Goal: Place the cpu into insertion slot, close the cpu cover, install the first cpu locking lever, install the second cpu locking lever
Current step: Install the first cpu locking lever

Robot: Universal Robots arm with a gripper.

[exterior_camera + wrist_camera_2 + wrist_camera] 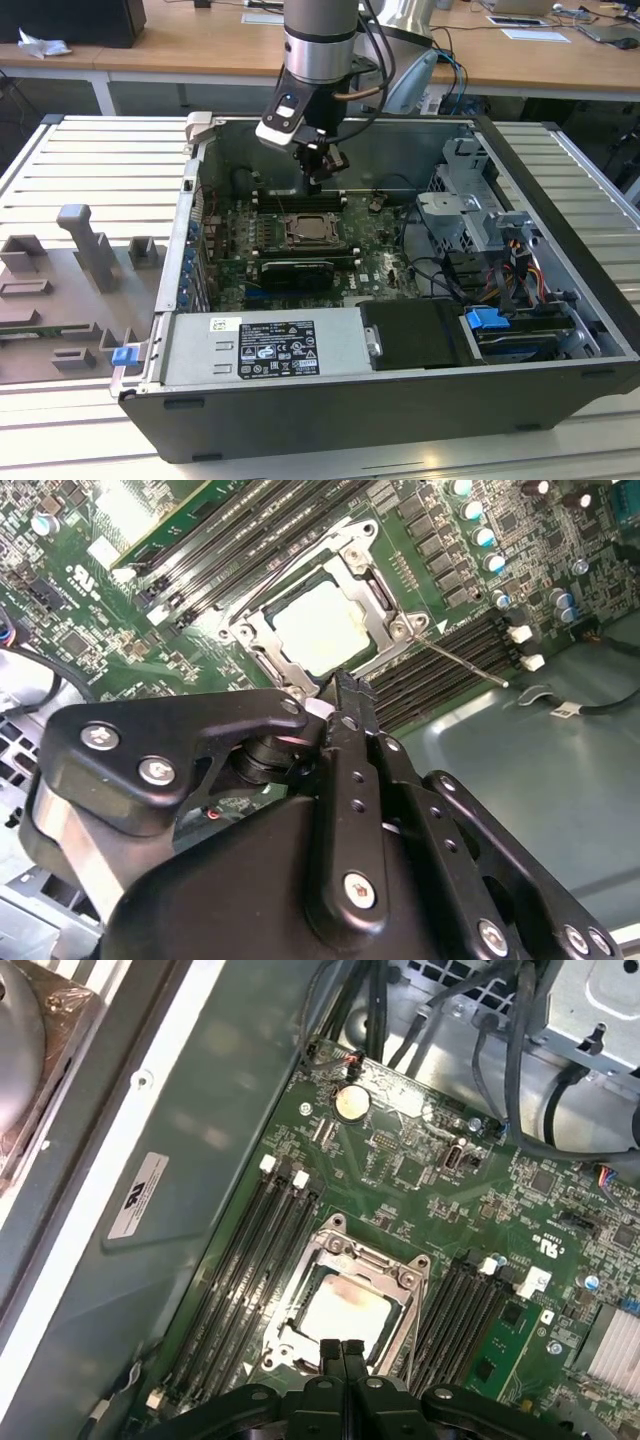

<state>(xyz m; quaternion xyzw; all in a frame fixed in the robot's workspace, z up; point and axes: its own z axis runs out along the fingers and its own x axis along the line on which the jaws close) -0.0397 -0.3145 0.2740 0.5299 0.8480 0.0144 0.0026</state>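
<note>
The cpu [318, 625] [345, 1312], a pale silver square, lies in the insertion slot [313, 230] on the green board. The silvery cpu cover [395, 605] [404, 1278] lies down around it, the chip showing through its window. One thin wire locking lever [462, 662] angles away from the socket's corner over the memory slots. Another wire lever [285, 568] runs along the opposite side of the frame. My gripper [317, 180] [340, 692] [342, 1346] hangs just above the socket's edge, shut with nothing between its fingers.
Long black memory slots [245, 1260] flank the socket on both sides. The grey case wall [150, 1160] stands close behind them. Cables [520, 1050] and a drive cage [470, 210] sit at the exterior view's right. A power supply [265, 345] lies at the case front.
</note>
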